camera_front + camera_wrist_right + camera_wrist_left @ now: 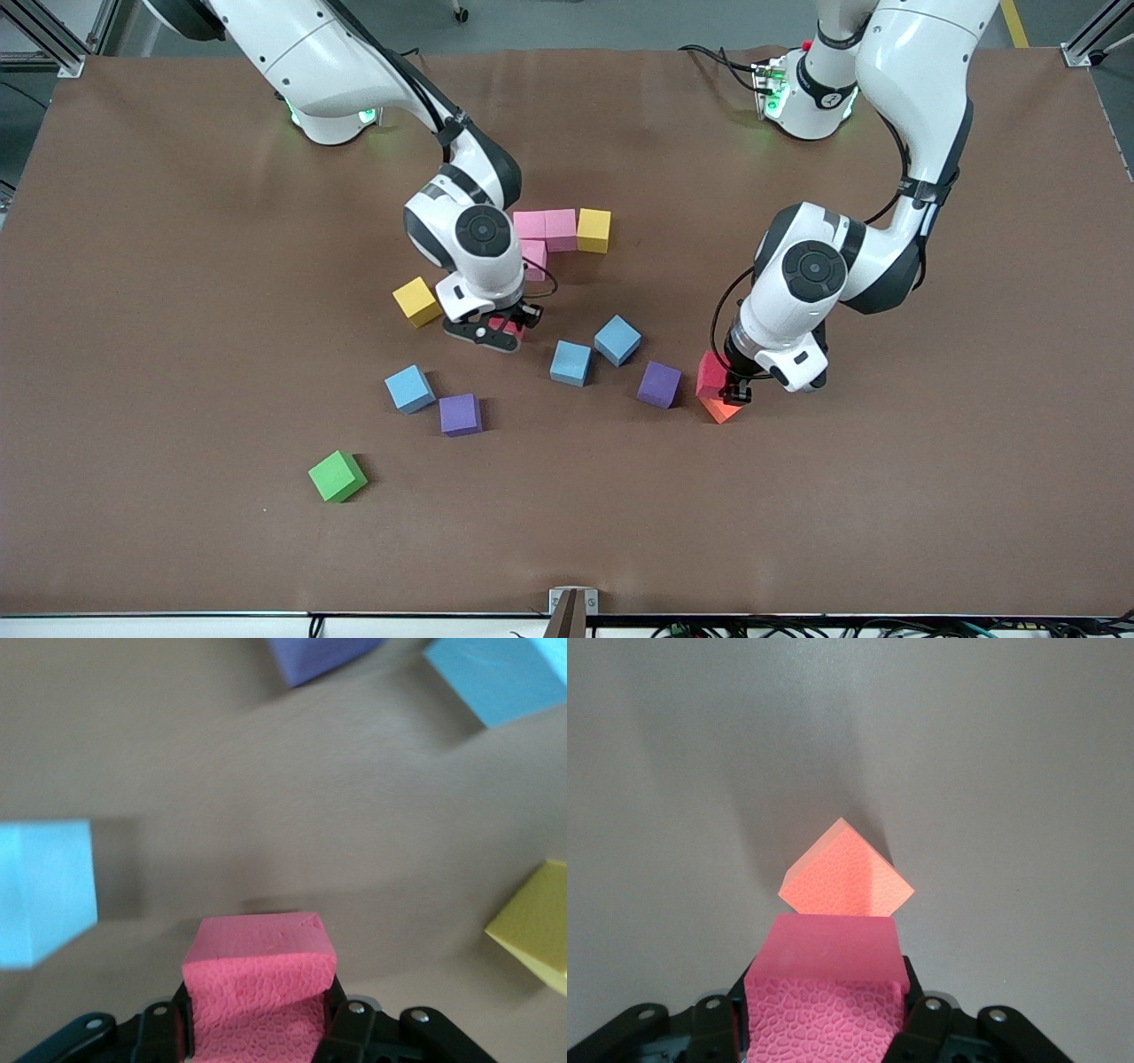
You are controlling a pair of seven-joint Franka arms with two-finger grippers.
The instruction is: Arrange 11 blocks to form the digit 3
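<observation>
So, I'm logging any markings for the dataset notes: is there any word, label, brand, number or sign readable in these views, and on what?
None can be read.
The foam cubes, such as the green cube and the yellow cube, have plain faces.
The brown table carries no print.
The round caps on the arms' wrists show no legible mark.

I noted three pink cubes (547, 232) plus one yellow cube (594, 230) forming a corner; a second yellow cube (416, 301), three blue cubes (571, 363) and two purple cubes (659, 385) lay scattered; both red cubes (711, 374) were clamped in grippers.
</observation>
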